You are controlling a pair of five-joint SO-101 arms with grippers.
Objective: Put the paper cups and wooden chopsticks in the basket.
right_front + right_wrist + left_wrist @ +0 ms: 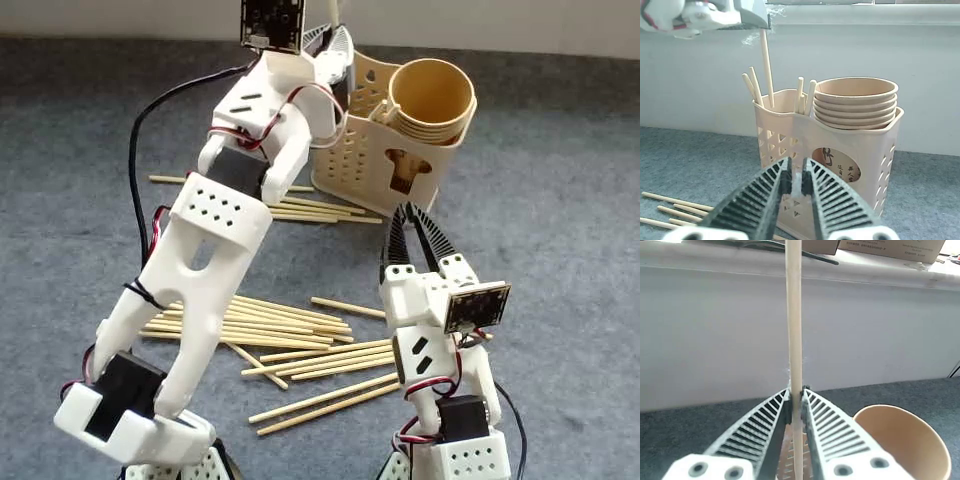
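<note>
Not much print to call here. On the front of the basket (880, 145) there's an oval patch (837, 162) carrying dark brush-style characters: one large, with smaller ones in columns beside it. The large one reads 竹; the others are too small to make out. In the left wrist view, a cardboard box (890, 245) on the ledge behind shows tiny dark print, and that can't be read either. No other legible number or sign turns up anywhere.

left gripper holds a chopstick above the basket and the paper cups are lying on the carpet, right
No: the paper cups are stacked inside the basket, as the right wrist view shows. The left gripper does hold a chopstick above the basket.
</note>
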